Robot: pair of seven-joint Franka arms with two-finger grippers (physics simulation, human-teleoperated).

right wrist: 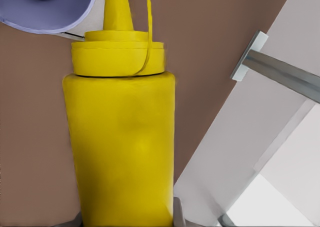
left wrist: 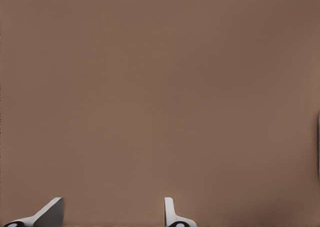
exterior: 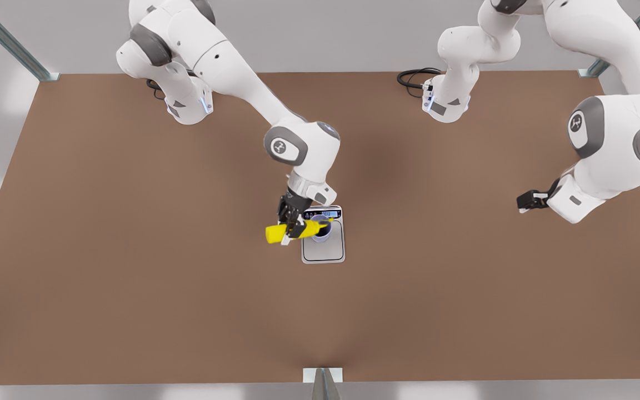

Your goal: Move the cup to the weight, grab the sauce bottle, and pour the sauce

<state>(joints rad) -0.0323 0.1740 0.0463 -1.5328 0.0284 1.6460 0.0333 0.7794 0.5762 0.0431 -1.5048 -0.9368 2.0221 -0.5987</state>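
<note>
Yellow sauce bottle (exterior: 304,228) lies near-horizontal in the right pincer (exterior: 291,229), gripped mid-body, nozzle toward the cup (exterior: 320,233) on the weight (exterior: 323,248). Display digits unreadable. Left pincer (exterior: 528,200) waits at the front view's right above the table (exterior: 131,250), fingers (left wrist: 50,210) apart.

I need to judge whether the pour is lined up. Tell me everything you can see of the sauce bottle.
The sauce bottle is bright yellow, plastic-looking, cylindrical, with a stepped cap and a thin pointed nozzle. It lies roughly horizontal, lifted off the table, gripped around its body by the right pincer. Its nozzle points at the cup standing on the weight; its base sticks out toward the front view's left. No sauce can be seen coming out.
</note>
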